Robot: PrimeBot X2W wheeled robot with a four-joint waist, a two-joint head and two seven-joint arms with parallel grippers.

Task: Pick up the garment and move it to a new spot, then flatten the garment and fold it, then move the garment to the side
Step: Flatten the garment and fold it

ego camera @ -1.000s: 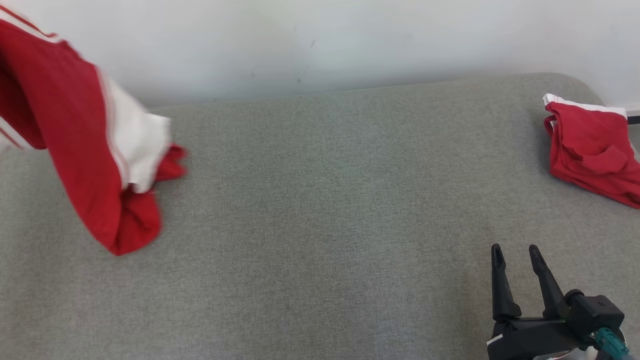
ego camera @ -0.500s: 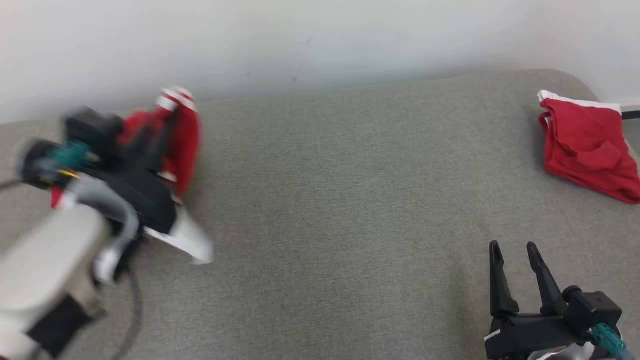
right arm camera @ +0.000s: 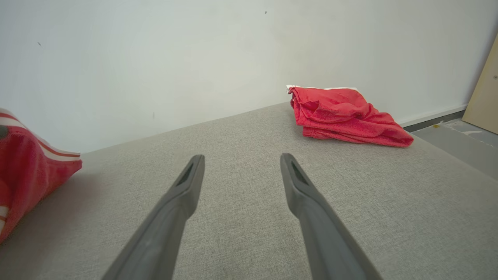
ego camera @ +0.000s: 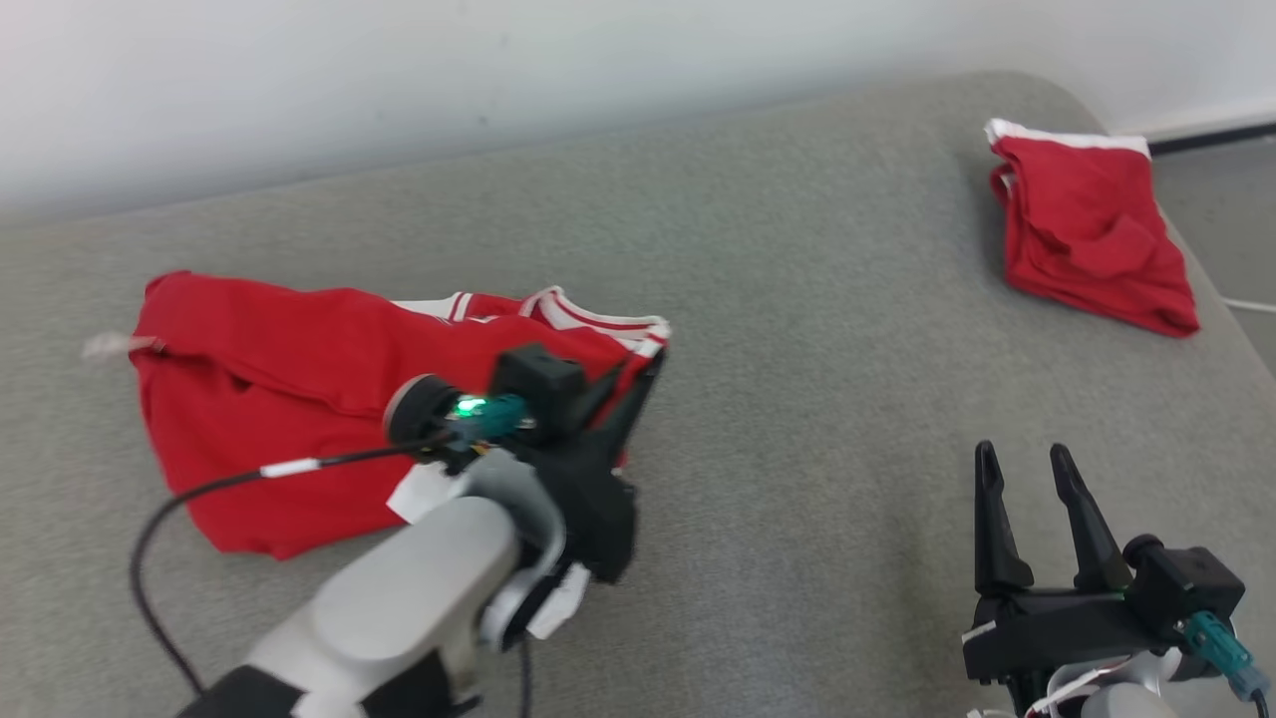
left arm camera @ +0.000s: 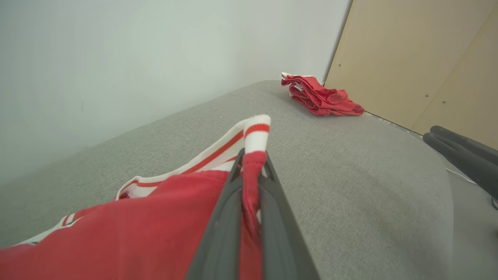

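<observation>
A red garment (ego camera: 289, 399) with white, red-striped trim lies spread on the grey cushion, left of centre. My left gripper (ego camera: 643, 374) is shut on the garment's right edge; in the left wrist view the red cloth (left arm camera: 249, 186) runs pinched between the two dark fingers, its striped cuff poking past the tips. My right gripper (ego camera: 1022, 469) hovers open over the cushion's front right with nothing between its fingers (right arm camera: 186, 186). From the right wrist view the garment's edge (right arm camera: 23, 171) shows at far left.
A second red garment (ego camera: 1087, 234) lies folded at the cushion's far right corner, near the edge. A pale wall runs behind the grey cushion (ego camera: 817, 329). A wooden panel (left arm camera: 420, 58) stands beyond the cushion's right end. A black cable (ego camera: 199, 494) trails from my left wrist.
My left arm has swung down and rightward with the garment, which was hanging in the air at upper left and now lies spread on the cushion. The head view has shifted. The right gripper stays put.
</observation>
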